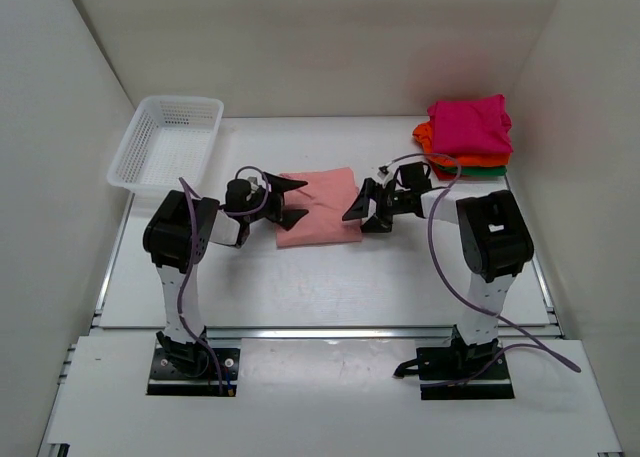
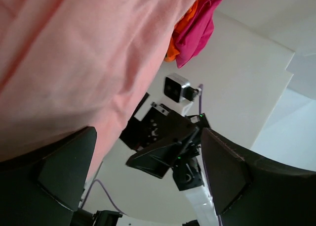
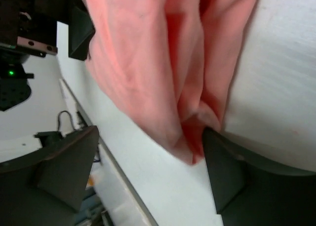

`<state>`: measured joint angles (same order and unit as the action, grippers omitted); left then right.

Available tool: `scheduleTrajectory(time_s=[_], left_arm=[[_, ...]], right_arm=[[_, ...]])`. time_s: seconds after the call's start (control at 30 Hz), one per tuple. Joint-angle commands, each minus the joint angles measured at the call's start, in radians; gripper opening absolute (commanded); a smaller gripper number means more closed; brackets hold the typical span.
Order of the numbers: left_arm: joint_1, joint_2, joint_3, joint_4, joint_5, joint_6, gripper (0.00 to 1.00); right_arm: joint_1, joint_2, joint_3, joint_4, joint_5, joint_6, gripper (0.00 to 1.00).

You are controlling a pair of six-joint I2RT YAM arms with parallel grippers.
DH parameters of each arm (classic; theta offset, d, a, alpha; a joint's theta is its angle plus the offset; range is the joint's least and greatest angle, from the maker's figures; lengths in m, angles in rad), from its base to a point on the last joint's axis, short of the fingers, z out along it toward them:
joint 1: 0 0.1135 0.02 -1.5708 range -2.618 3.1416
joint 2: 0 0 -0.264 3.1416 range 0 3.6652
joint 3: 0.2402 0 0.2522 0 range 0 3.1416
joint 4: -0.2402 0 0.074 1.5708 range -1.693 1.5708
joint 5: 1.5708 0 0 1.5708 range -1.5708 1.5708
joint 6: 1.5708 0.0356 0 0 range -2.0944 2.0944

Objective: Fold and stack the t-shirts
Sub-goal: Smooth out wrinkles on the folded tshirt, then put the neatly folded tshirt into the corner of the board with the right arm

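A light salmon-pink t-shirt [image 1: 318,207], folded into a rectangle, lies flat mid-table between the arms. My left gripper [image 1: 290,201] is open at its left edge, both fingers over the cloth; the shirt fills the upper left of the left wrist view [image 2: 74,63]. My right gripper [image 1: 362,212] is open at the shirt's right near corner; in the right wrist view the shirt's folded edge [image 3: 163,72] reaches down to one finger [image 3: 232,176]. A stack of folded shirts [image 1: 468,137], magenta on top of orange, green and red, sits at the far right and shows in the left wrist view [image 2: 195,25].
A white plastic mesh basket [image 1: 166,143] stands at the far left. White walls enclose the table on three sides. A metal rail [image 1: 330,331] runs along the near edge ahead of both arm bases.
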<state>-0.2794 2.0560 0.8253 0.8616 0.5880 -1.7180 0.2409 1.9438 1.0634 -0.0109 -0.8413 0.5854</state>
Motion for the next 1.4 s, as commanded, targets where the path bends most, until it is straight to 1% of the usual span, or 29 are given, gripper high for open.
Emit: scheduleTrajectory(time_s=[0.0,0.03,0.1,0.17,0.27,0.37,0.47,0.53,0.6,0.67,0.7,0.8,0.87,0.93,1.0,1.03,1.07,1.1,1.13,1.17,1.2,1.23,1.3,1.33,1.37], left_arm=[[0.029,-0.05,-0.05,-0.076,0.035,0.057,0.98],[0.032,-0.048,-0.083,-0.072,0.039,0.043,0.99],[0.04,-0.036,-0.09,-0.081,0.053,0.05,0.99],[0.048,-0.036,-0.089,-0.122,0.07,0.089,0.98],[0.058,-0.042,-0.077,-0.173,0.064,0.132,0.99],[0.049,-0.043,-0.058,-0.211,0.064,0.17,0.98],[0.042,-0.043,-0.054,-0.233,0.052,0.189,0.98],[0.033,-0.04,-0.063,-0.21,0.046,0.178,0.98],[0.028,-0.04,-0.074,-0.193,0.046,0.17,0.99],[0.028,-0.037,-0.069,-0.199,0.032,0.175,0.98],[0.034,-0.043,-0.069,-0.197,0.032,0.184,0.99],[0.031,-0.039,-0.063,-0.205,0.03,0.192,0.99],[0.031,-0.037,-0.064,-0.21,0.032,0.189,0.98],[0.032,-0.037,-0.075,-0.193,0.03,0.186,0.99],[0.037,-0.036,-0.072,-0.187,0.035,0.182,0.98],[0.036,-0.036,-0.075,-0.187,0.038,0.181,0.99],[0.04,-0.039,-0.074,-0.187,0.035,0.179,0.99],[0.04,-0.034,-0.078,-0.176,0.035,0.178,0.98],[0.037,-0.034,-0.084,-0.179,0.033,0.178,0.99],[0.036,-0.034,-0.08,-0.164,0.033,0.173,0.98],[0.037,-0.036,-0.084,-0.151,0.038,0.164,0.99],[0.037,-0.036,-0.075,-0.135,0.041,0.163,0.99],[0.046,-0.039,-0.035,-0.142,0.055,0.182,0.99],[0.051,-0.048,0.004,-0.157,0.058,0.21,0.99],[0.057,-0.06,0.041,-0.183,0.065,0.247,0.99]], right_arm=[[-0.026,-0.103,0.046,-0.122,0.089,-0.071,0.86],[-0.041,-0.109,0.065,-0.17,0.129,-0.085,0.99],[-0.063,-0.083,0.127,-0.233,0.186,-0.133,0.99],[-0.081,-0.022,0.185,-0.311,0.234,-0.174,1.0],[-0.084,0.078,0.262,-0.331,0.271,-0.205,0.99],[-0.071,0.17,0.345,-0.377,0.271,-0.219,0.99],[-0.025,0.207,0.382,-0.374,0.289,-0.199,0.99],[0.008,0.211,0.374,-0.342,0.297,-0.162,0.99],[0.052,0.211,0.315,-0.257,0.292,-0.078,0.99],[0.066,0.219,0.268,-0.162,0.228,-0.006,0.99],[0.081,0.225,0.25,-0.135,0.228,0.034,0.99],[0.119,0.24,0.26,-0.142,0.237,0.028,0.99],[0.123,0.27,0.293,-0.181,0.202,0.027,0.98],[0.123,0.285,0.291,-0.166,0.168,0.033,0.95],[0.107,0.29,0.273,-0.112,0.105,0.051,0.89],[0.092,0.299,0.262,-0.095,0.088,0.066,0.84],[0.086,0.3,0.256,-0.052,0.037,0.076,0.75],[0.084,0.316,0.253,-0.016,-0.007,0.097,0.69],[0.074,0.32,0.256,0.03,-0.027,0.115,0.53],[0.061,0.342,0.268,0.044,-0.068,0.129,0.26],[0.06,0.346,0.274,0.049,-0.105,0.134,0.12],[0.052,0.34,0.299,0.039,-0.128,0.125,0.0],[0.034,0.328,0.374,-0.009,-0.127,0.088,0.0],[0.015,0.33,0.404,-0.083,-0.121,0.035,0.01],[0.006,0.323,0.478,-0.197,-0.104,-0.042,0.0]])
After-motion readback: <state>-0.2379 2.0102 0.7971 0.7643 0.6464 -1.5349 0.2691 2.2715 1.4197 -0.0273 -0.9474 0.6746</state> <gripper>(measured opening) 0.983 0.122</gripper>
